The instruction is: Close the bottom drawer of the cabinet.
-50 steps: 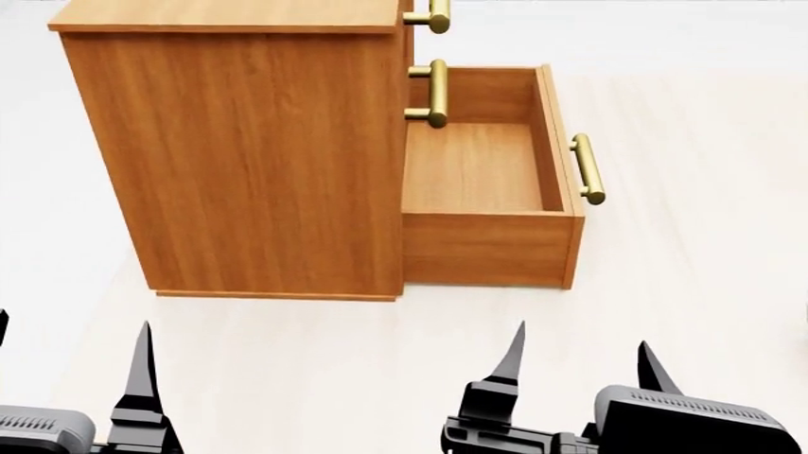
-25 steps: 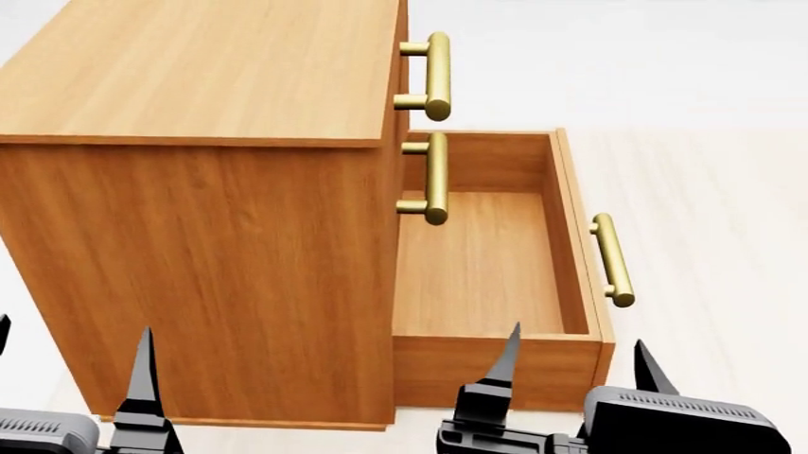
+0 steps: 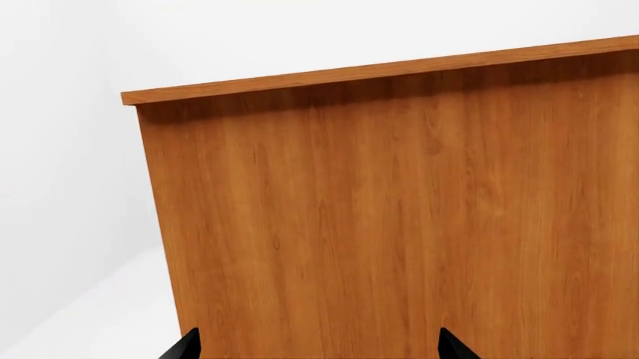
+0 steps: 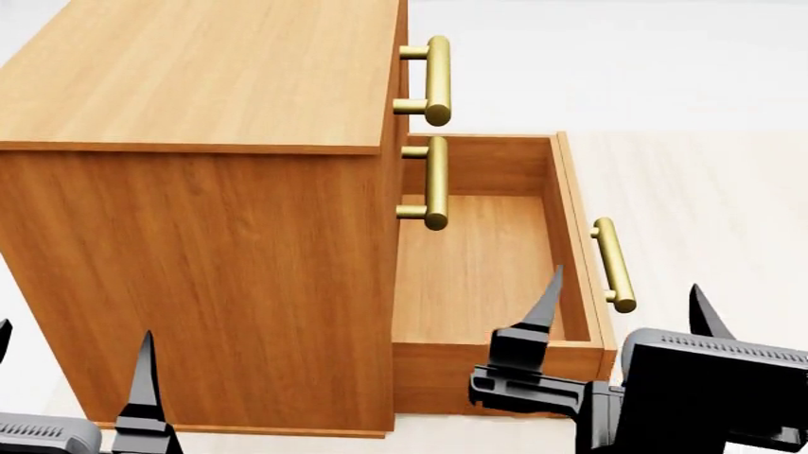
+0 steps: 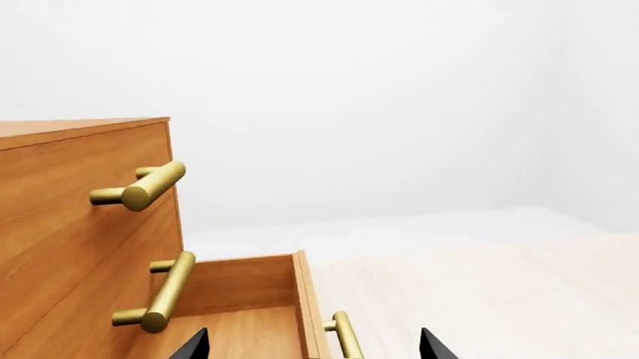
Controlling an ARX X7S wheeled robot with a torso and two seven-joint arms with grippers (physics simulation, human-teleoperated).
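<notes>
The cabinet (image 4: 215,265) stands at the left, its flat top and side panel toward me. The bottom drawer (image 4: 480,270) is pulled out to the right, its plain wood interior empty, with its brass handle (image 4: 612,265) on the outer front. My right gripper (image 4: 626,284) is open and hovers by the drawer's near front corner, its fingertips either side of the handle. In the right wrist view the gripper (image 5: 314,345) is open with the handle (image 5: 345,336) between its tips. My left gripper (image 4: 74,336) is open, facing the cabinet's side (image 3: 399,224).
The two upper drawers are shut, their brass handles (image 4: 436,80) (image 4: 433,182) sticking out over the open drawer. Pale floor (image 4: 720,189) stretches right of the drawer front. A white wall (image 5: 399,112) stands behind.
The head view has closed in on the cabinet, which now fills the left. In the last half second my right gripper rose and moved forward to the drawer's front corner.
</notes>
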